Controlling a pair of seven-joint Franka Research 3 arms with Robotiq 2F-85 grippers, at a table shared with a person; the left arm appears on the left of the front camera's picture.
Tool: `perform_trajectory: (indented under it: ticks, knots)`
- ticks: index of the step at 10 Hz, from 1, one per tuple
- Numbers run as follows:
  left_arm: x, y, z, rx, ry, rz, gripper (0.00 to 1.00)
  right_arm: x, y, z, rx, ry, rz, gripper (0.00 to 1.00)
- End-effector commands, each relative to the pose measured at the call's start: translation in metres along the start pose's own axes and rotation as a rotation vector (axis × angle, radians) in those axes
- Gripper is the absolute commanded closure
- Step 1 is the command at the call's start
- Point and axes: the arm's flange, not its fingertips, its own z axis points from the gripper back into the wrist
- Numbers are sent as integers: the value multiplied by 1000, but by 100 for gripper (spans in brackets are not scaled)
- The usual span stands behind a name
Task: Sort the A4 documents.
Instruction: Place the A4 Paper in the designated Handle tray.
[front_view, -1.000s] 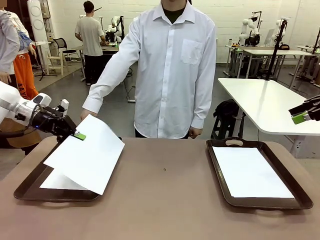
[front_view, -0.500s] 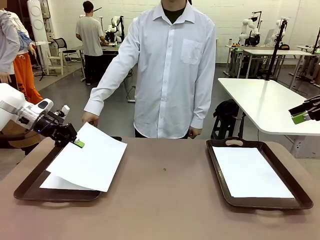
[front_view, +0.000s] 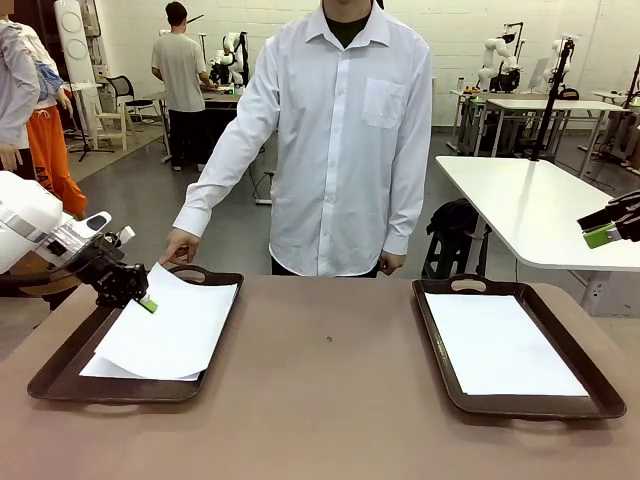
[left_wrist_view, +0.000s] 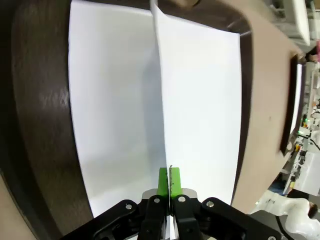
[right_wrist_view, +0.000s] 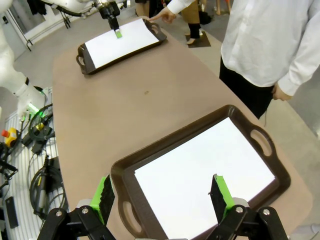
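The A4 sheet in play lay slanted over the left tray, which sat at the left side of the surface. Its left edge was pinched between the left gripper fingers, which were fully closed on the paper's edge; the left wrist view showed the 2 green pads pressed flat together with the thin sheet between them. The held edge stood a little above the tray while the rest of the sheet draped down, so the paper looked set for laying down, not for carrying. Beneath it lay another white sheet, its near-left corner peeking out, squared to the tray. That suggests the left tray was the sorting pile and the pinched sheet was going on top, though it sat askew and would need squaring.

The person's hand reached toward the tray's far handle, near the held edge; whether it touched the tray I cannot tell. It seemed placed to steady things or to point.

At the right side of the surface, the right tray held 1 more sheet, flat and aligned inside the rim. The right gripper hovered well above that tray with its fingers spread wide and nothing between them, probably parked clear so as not to disturb the settled sheet.
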Motion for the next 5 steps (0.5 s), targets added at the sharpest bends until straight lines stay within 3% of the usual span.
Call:
perform_trajectory:
  ticks: [1, 5]
  knots:
    - [-6, -12, 12, 37, 62, 2, 99, 0, 1, -2, 7, 1, 1, 0]
    - [-2, -12, 26, 102, 58, 0, 99, 0, 1, -2, 7, 1, 1, 0]
